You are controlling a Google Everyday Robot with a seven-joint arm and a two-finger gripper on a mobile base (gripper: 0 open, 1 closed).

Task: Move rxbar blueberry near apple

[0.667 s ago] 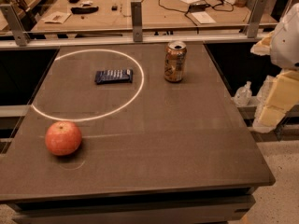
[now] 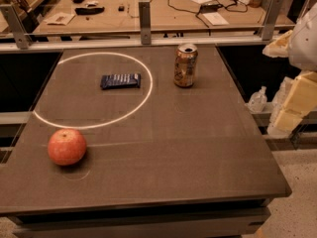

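The rxbar blueberry (image 2: pixel 120 81), a flat dark navy bar, lies inside a white circle drawn on the dark table (image 2: pixel 198 148), at the back left. The apple (image 2: pixel 67 147), red-orange and round, sits near the table's front left, outside the circle. My gripper (image 2: pixel 293 105), pale cream, hangs off the table's right edge, far from both the bar and the apple, holding nothing that I can see.
A gold-brown drink can (image 2: pixel 185 65) stands upright at the back, to the right of the bar. A metal rail (image 2: pixel 143 41) runs behind the table, with a cluttered wooden bench beyond it. A clear bottle (image 2: pixel 257 100) stands off the right edge.
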